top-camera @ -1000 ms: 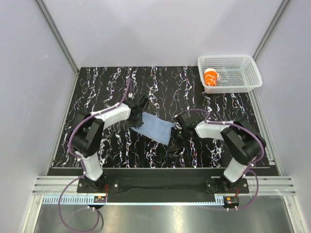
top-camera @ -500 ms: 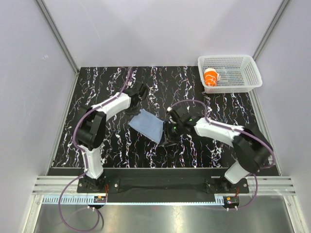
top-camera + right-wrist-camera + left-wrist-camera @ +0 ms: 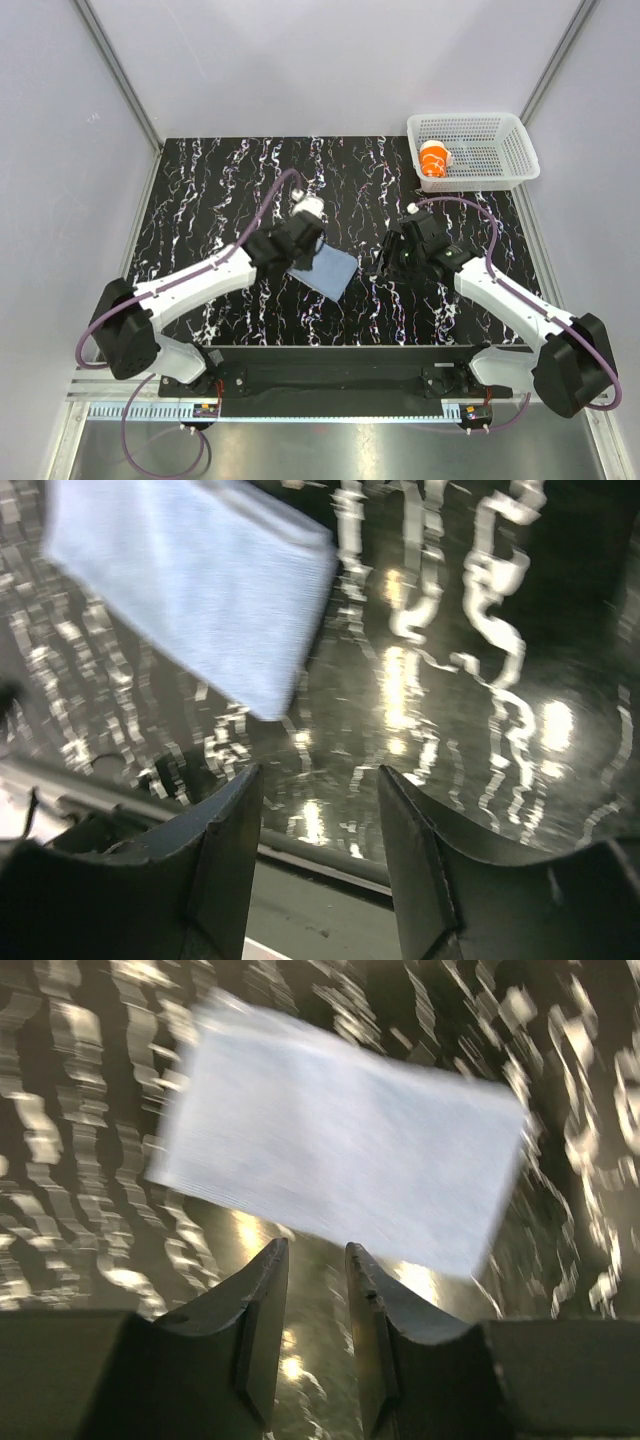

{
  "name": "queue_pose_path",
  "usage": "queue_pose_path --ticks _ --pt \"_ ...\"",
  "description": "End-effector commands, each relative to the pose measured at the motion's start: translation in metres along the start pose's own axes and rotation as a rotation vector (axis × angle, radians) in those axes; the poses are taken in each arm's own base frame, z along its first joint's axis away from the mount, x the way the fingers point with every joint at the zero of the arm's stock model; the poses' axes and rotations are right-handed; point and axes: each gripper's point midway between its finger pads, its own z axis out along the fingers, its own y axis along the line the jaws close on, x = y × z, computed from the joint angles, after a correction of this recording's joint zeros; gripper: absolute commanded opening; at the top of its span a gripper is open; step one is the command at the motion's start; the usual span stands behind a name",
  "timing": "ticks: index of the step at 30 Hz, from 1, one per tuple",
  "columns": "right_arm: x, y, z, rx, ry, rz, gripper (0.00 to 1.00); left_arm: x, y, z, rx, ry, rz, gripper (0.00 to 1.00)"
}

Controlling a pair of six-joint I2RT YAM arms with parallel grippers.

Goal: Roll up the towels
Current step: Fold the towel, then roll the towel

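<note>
The pale blue-grey towel [image 3: 330, 268] lies flat on the black marbled table, a folded rectangle, also seen in the left wrist view [image 3: 340, 1165] and the right wrist view [image 3: 195, 580]. My left gripper [image 3: 292, 246] hovers over its left edge; its jaws [image 3: 315, 1265] stand a narrow gap apart with nothing between them. My right gripper [image 3: 398, 256] hangs to the right of the towel, apart from it, open and empty [image 3: 320, 780]. The orange towel [image 3: 434, 160] sits rolled up in the white basket [image 3: 500, 128].
The basket stands at the table's back right corner. Grey walls with metal rails close in the table [image 3: 200, 190] on three sides. The table's near edge and a mounting rail show below my right fingers [image 3: 235, 830].
Both grippers opened and let go of the blue-grey towel, which now lies flat. Both arms lifted and drew away from it, the right arm swinging to the right.
</note>
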Motion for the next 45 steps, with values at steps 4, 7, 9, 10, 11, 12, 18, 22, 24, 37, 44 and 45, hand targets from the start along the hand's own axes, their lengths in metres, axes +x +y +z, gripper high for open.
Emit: queue_pose_path --ticks 4,7,9,10,11,12,18,22,24,37,44,45 --pt "0.004 -0.03 0.0 0.082 -0.038 0.1 0.56 0.037 -0.075 0.012 0.119 0.004 0.09 0.35" --pt "0.006 -0.033 -0.003 0.078 -0.044 0.112 0.56 0.052 -0.1 0.02 0.15 0.034 0.128 0.35" --pt "0.01 -0.035 -0.003 0.085 -0.033 0.109 0.56 0.056 -0.108 0.024 0.155 0.044 0.144 0.35" --pt "0.009 -0.036 -0.004 0.082 -0.035 0.113 0.56 0.06 -0.111 0.027 0.153 0.051 0.155 0.35" --pt "0.011 -0.037 -0.003 0.086 -0.031 0.111 0.56 0.06 -0.116 0.027 0.159 0.053 0.164 0.35" --pt "0.011 -0.038 -0.003 0.09 -0.03 0.11 0.56 0.062 -0.117 0.029 0.159 0.057 0.165 0.35" --pt "0.014 -0.04 -0.002 0.085 -0.021 0.111 0.56 0.075 -0.127 0.035 0.181 0.079 0.19 0.35" --pt "0.016 -0.042 0.0 0.089 -0.01 0.111 0.56 0.078 -0.132 0.039 0.179 0.082 0.208 0.36" --pt "0.017 -0.041 0.001 0.082 -0.006 0.109 0.56 0.082 -0.132 0.044 0.172 0.093 0.216 0.39" --pt "0.021 -0.042 0.002 0.077 0.012 0.103 0.55 0.093 -0.121 0.061 0.083 0.102 0.245 0.41" --pt "0.02 -0.04 0.004 0.072 0.015 0.1 0.55 0.073 -0.108 0.049 0.043 0.025 0.245 0.45" --pt "0.021 -0.04 0.004 0.072 0.02 0.1 0.55 0.073 -0.108 0.049 0.04 0.026 0.251 0.45"
